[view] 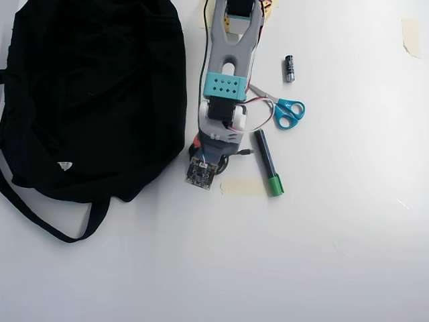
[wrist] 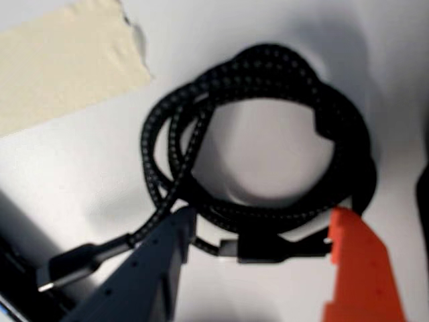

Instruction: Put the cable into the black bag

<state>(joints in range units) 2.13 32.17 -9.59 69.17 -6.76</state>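
A: In the overhead view, what sits farthest left?

B: The black bag (view: pixel 94 94), lying flat on the white worktop (view: pixel 322 255), its strap trailing toward the lower edge. Just right of it the arm reaches down the frame, then come scissors (view: pixel 285 111), a marker (view: pixel 268 164) and a small battery (view: pixel 289 68).

A: And the cable?

B: In the wrist view the cable (wrist: pixel 258 154) lies coiled on the worktop, beside a strip of tape (wrist: pixel 64 60) at upper left. Its plug (wrist: pixel 64 268) points lower left.

A: The gripper?

B: The gripper (wrist: pixel 261 231) is spread, grey finger left, orange finger right, straddling the coil's near edge, not pinching it.
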